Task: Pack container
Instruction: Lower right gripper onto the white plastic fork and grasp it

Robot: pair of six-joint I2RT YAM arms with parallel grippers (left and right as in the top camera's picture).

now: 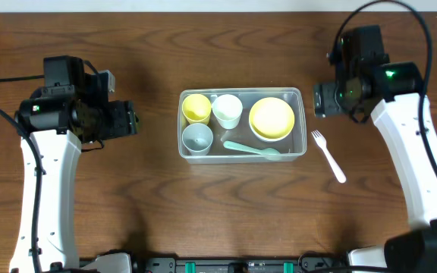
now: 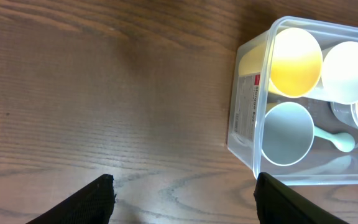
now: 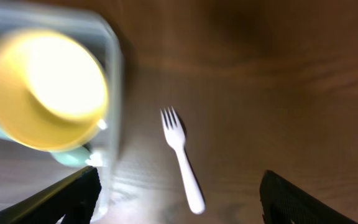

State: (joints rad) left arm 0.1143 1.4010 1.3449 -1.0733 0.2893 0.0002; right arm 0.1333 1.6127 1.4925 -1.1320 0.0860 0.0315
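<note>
The clear container (image 1: pixel 303 121) sits mid-table. It holds a yellow cup (image 1: pixel 196 108), a white cup (image 1: pixel 227 111), a grey cup (image 1: pixel 197 139), a yellow bowl (image 1: pixel 271 117) and a mint spoon (image 1: pixel 251 149). A white fork (image 1: pixel 328 155) lies on the table just right of the container; it also shows in the right wrist view (image 3: pixel 183 158). My left gripper (image 1: pixel 131 120) is open and empty, left of the container (image 2: pixel 247 118). My right gripper (image 1: pixel 319 99) is open and empty, above the fork and the container's right wall (image 3: pixel 114 93).
The brown wooden table (image 1: pixel 127 197) carries nothing else. The arms' white links run down the left (image 1: pixel 48 189) and right (image 1: pixel 423 167) sides.
</note>
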